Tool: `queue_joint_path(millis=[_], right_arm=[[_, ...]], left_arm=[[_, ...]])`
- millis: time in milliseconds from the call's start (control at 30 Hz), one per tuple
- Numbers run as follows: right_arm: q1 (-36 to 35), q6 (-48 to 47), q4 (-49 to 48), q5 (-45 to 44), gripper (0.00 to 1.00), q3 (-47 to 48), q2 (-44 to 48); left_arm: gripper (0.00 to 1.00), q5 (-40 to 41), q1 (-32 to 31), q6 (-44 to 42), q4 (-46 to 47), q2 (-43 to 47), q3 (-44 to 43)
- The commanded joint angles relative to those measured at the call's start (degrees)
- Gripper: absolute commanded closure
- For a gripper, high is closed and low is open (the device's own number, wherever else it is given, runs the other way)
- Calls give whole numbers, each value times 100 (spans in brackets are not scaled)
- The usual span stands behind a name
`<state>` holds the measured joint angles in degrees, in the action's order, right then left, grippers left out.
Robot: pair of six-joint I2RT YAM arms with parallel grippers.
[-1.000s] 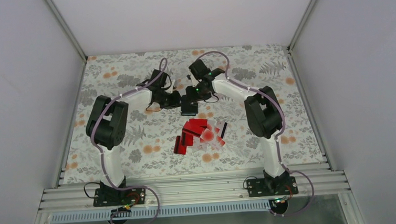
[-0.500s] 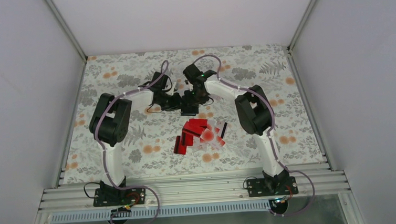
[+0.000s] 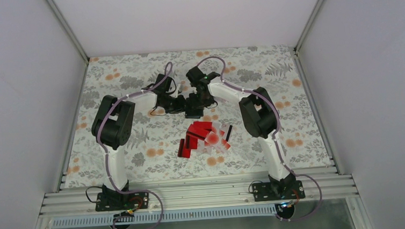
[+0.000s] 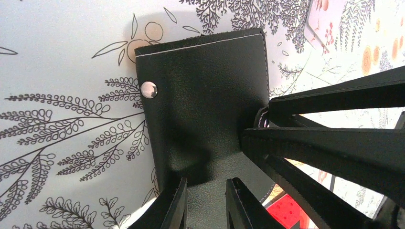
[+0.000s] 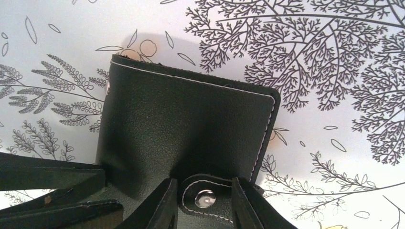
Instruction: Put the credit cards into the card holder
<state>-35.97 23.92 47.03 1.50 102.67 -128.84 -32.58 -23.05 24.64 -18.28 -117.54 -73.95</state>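
— Holder condition?
— Black holder (image 3: 193, 110), white stitching, folded, on the mat (image 3: 133, 81) just beyond the cards (image 3: 204, 137).
— Arms?
— Both reach inward, low. Left gripper (image 4: 206, 183) pinches its edge. Right gripper (image 5: 203, 187) straddles the tab (image 5: 206, 199); whether it grips, I cannot tell.

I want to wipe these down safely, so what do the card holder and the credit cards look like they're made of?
The card holder looks like black leather or a faux version: fine grain, soft sheen, pale stitching along the edges, a shiny metal snap. The credit cards look like glossy plastic, red or whitish-clear.
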Motion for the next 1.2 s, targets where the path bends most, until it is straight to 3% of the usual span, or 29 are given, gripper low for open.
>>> queue_joint_path(millis=[0,400,733,1033,1167], right_arm=[[-38,-9,372,-291,73,-146,-331],[-36,-89,465,-511,95,-33,-123],[39,-91,505,-787,96,-299,473],[342,-128,-2,-485,96,-1261,1048],[512,-125,-230,-158,88,-1620,1113]], left_arm=[[77,356,-41,30,-57,-262,190],[77,704,-59,84,-187,-414,149],[77,1072,-56,103,-378,-472,122],[77,1174,-51,102,-456,-413,129],[77,1113,-53,76,-486,-318,88]])
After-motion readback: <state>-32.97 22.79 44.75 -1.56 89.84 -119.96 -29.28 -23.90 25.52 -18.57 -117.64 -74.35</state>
